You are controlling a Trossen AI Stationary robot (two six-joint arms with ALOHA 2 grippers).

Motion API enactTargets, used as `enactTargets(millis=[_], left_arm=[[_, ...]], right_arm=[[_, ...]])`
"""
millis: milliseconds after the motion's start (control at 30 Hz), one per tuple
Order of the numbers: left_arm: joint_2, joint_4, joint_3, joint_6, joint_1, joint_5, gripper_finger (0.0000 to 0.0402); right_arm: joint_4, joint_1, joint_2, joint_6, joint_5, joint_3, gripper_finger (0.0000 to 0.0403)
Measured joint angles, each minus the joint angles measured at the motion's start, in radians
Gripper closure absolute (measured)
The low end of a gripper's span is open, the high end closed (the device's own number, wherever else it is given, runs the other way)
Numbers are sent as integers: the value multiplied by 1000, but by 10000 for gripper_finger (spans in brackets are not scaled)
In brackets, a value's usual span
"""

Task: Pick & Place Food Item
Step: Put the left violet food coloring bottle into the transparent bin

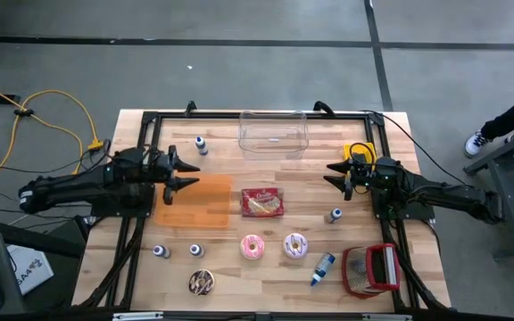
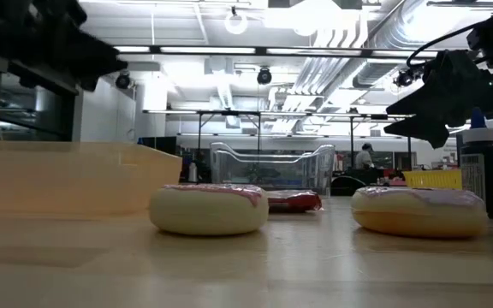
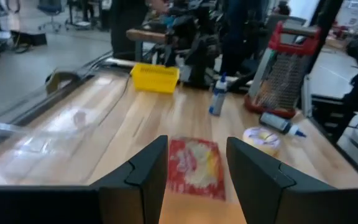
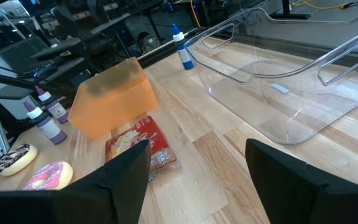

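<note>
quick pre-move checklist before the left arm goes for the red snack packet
1. Left hand open and empty: ok.
2. Red snack packet lies flat on the table, nothing on it: ok.
3. Path from left hand to packet: the orange block sits beside the packet on the left arm's side; not ok, go over it.
4. Right hand open, held back near the yellow basket: ok.
5. Clear bin empty: ok.
6. Packet's grip edge raised enough: cannot tell.

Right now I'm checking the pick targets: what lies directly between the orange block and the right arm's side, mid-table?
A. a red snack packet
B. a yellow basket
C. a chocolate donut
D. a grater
A: the red snack packet lies flat beside the orange block, mid-table.
</note>
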Motion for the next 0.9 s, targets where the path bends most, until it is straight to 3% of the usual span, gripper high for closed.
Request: enactTargets(millis=[367, 600, 900], left_arm=[[241, -204, 296, 39, -157, -25, 243], [391, -438, 481, 67, -342, -173, 243], [537, -511, 529, 96, -593, -282, 243]], right_arm=[[0, 0, 0, 0, 0, 0, 152], [10, 0, 0, 0, 0, 0, 152], [15, 0, 0, 0, -3, 0, 152]])
